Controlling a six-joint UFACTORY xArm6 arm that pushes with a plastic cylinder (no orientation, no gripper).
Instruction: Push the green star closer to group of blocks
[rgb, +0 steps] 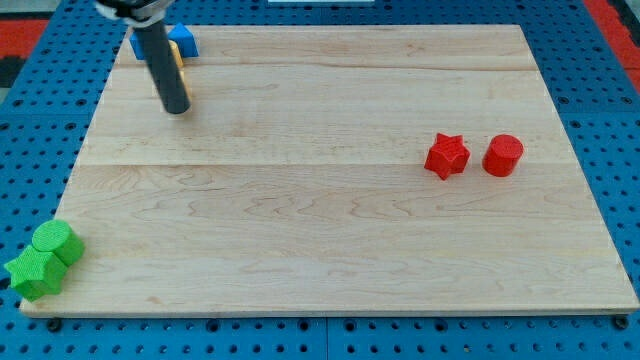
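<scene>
A pale wooden board (330, 200), made of long planks with visible grain, fills most of the frame. It lies on a blue pegboard surface (600, 60) dotted with holes, and patches of red show at the upper left and upper right corners of the frame.

My tip (177, 106) rests on the board in the upper left of the frame, at the end of a dark rod leaning in from the top edge. The rod is bare and grasps nothing. Just behind it, partly hidden, sit two blue blocks (183, 40) and a yellow block (180, 75).

The green star (32, 272) sits at the lower left corner of the board, right at its edge, touching a green cylinder (55, 241) just above it. It is well apart from my tip.

In the right half of the frame, a red star (446, 156) and a red cylinder (503, 155) stand near each other with a gap between them.
</scene>
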